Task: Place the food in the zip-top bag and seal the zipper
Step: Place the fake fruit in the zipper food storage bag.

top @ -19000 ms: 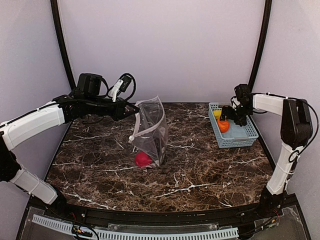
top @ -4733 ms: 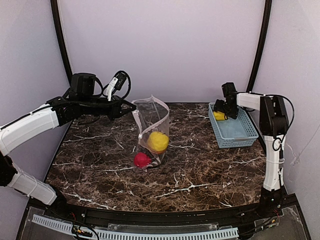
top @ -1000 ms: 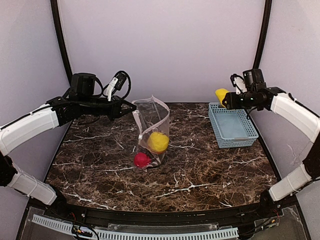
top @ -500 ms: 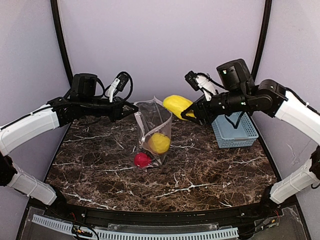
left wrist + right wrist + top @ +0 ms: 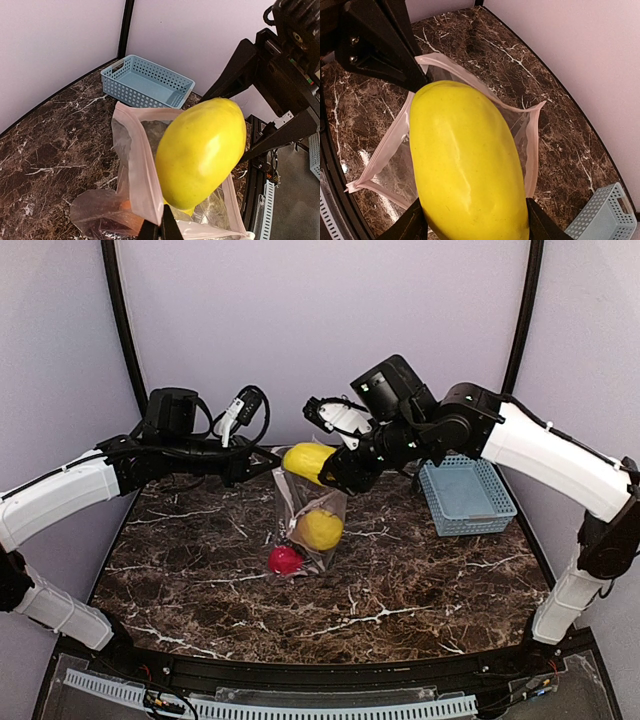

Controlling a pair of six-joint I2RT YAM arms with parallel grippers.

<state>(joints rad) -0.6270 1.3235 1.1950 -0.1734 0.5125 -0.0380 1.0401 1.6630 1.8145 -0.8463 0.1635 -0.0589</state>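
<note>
You're working in a lab test booth. Plain lilac walls [image 5: 300, 320] and black frame posts [image 5: 118, 320] box in your marble-patterned tabletop [image 5: 420, 580].

No legible text, labels or numbers.

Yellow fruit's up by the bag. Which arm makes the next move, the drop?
Right. The right tool grips the yellow fruit just above the open mouth of the bag. The left tool is pinching the bag's rim, holding it open, so it likely shouldn't let go.
</note>
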